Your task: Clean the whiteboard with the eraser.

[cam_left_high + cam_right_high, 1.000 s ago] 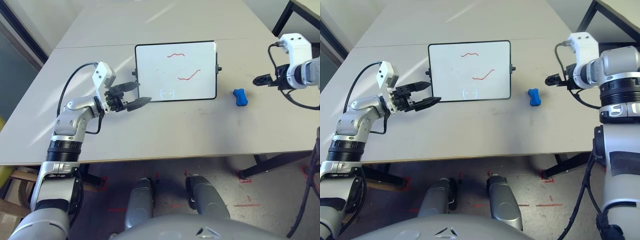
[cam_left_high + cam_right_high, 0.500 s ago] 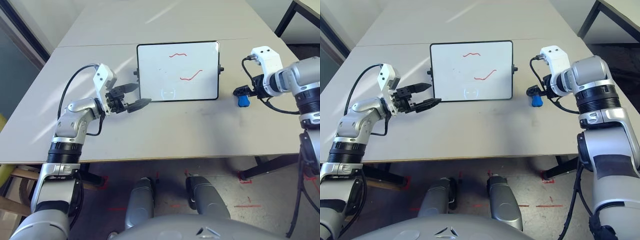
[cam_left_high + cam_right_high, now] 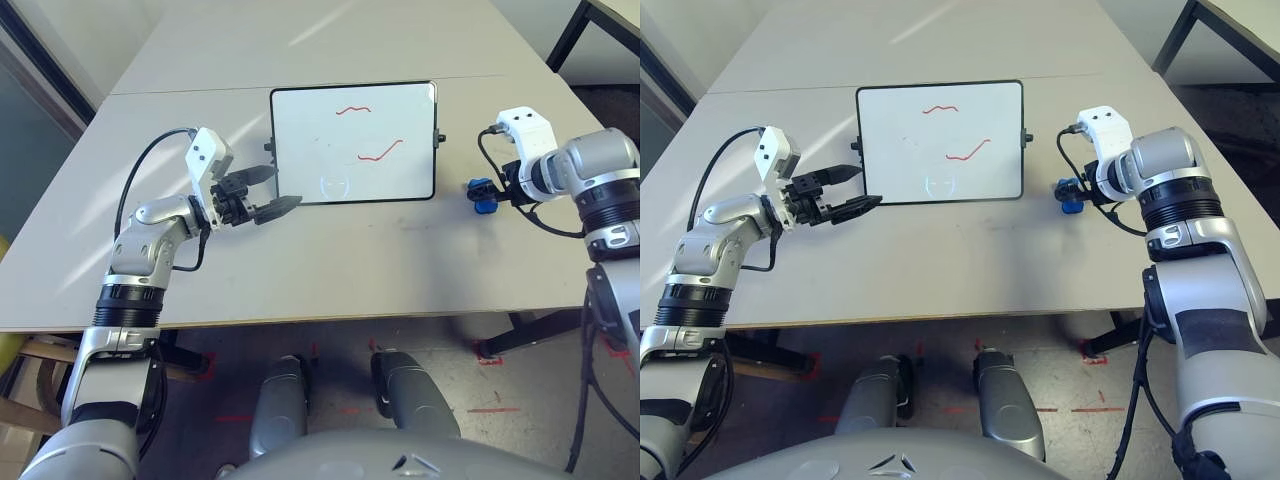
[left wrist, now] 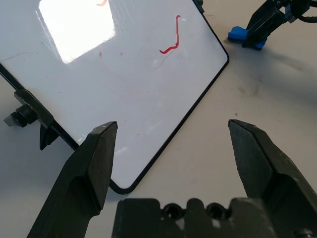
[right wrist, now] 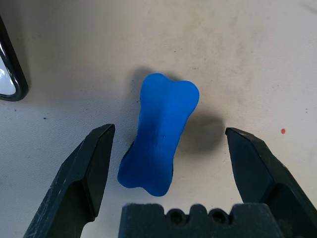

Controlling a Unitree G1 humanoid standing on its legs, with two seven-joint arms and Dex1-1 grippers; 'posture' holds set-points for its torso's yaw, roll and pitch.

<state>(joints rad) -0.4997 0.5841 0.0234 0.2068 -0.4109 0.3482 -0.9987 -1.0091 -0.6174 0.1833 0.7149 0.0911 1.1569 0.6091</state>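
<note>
My right claw (image 5: 166, 148) hangs spread wide above the eraser (image 5: 159, 134), a finger on either side, not gripping it. The eraser lies on the surface (image 3: 400, 250) just right of the whiteboard (image 3: 352, 142). My left claw (image 3: 268, 192) is apart too, at the board's near-left corner.

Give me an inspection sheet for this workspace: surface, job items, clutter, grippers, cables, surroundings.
Surface: pale grey table, lightly scuffed, a seam across its far part.
Job's things: whiteboard propped up, two red squiggles on it; blue eraser on the table off its right edge, apart from it.
Clutter: nothing seen.
Grippers: left gripper open by the whiteboard's near left corner; right gripper open, fingers either side of the eraser, not closed on it.
Cables: black cable looping over each wrist.
Surroundings: red tape marks on the floor, another table's black legs at far right.
</note>
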